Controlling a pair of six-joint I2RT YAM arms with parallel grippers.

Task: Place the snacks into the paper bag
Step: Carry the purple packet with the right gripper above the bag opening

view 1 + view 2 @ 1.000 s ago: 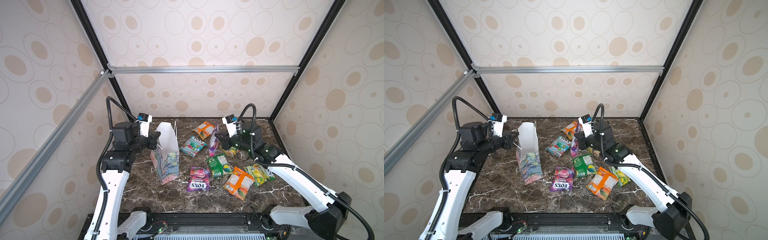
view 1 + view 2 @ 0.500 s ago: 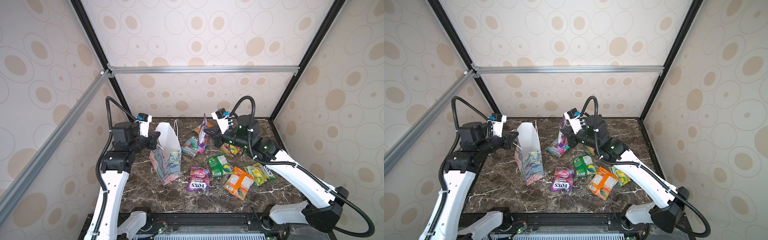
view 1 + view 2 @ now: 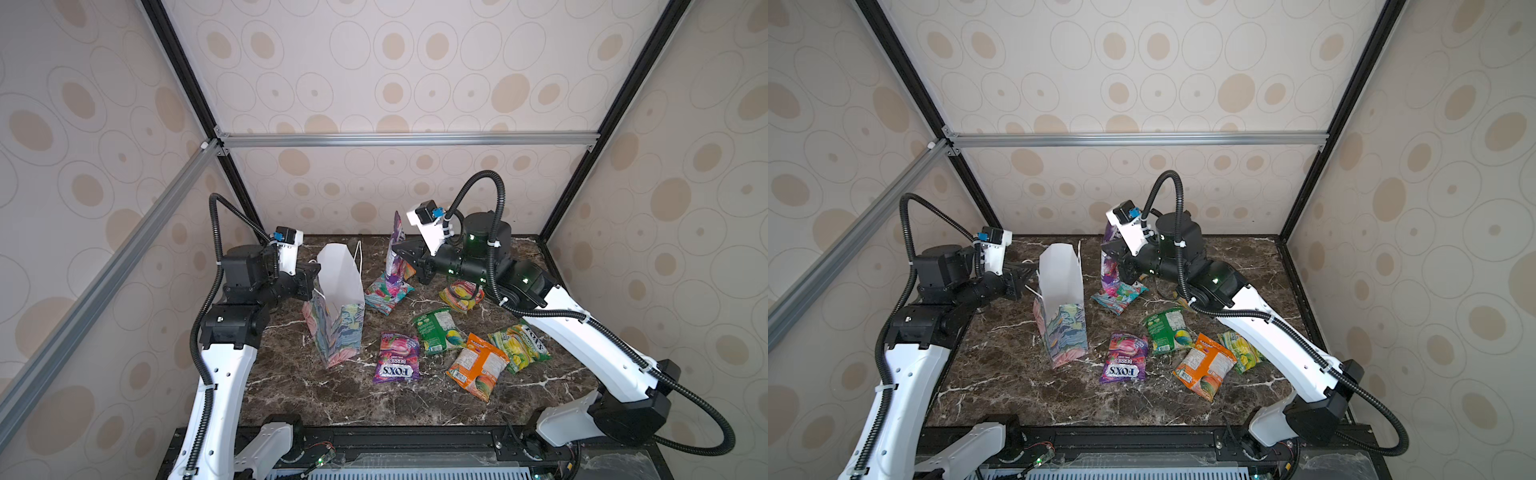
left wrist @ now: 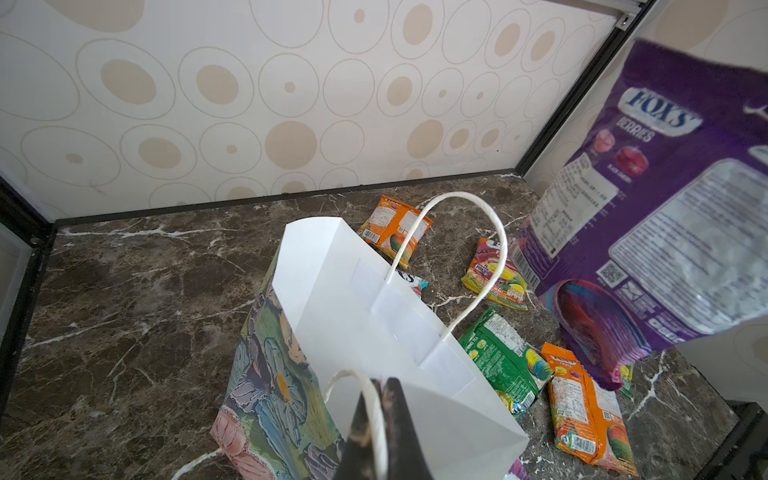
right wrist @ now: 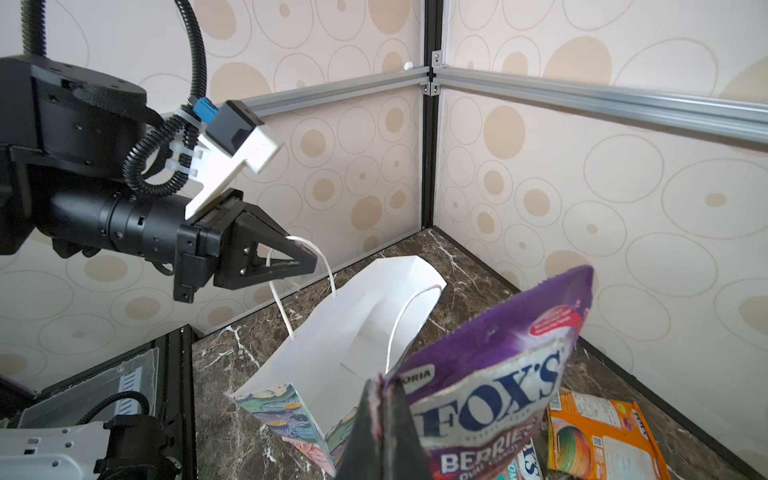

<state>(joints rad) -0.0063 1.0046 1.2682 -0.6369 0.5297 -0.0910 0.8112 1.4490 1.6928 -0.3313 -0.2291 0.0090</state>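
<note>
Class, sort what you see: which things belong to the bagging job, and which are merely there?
Job: floral paper gift bag, handle pinched by left claw; purple glossy FOX'S packet in right claw; loose snacks, e.g. green plastic packet, orange plastic packet.
Merely there: dark marble tabletop; silver aluminium frame bar; spotted wall panel.

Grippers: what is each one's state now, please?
Left gripper: shut on the cord handle of the paper bag.
Right gripper: shut on the purple FOX'S Berries packet.
</note>
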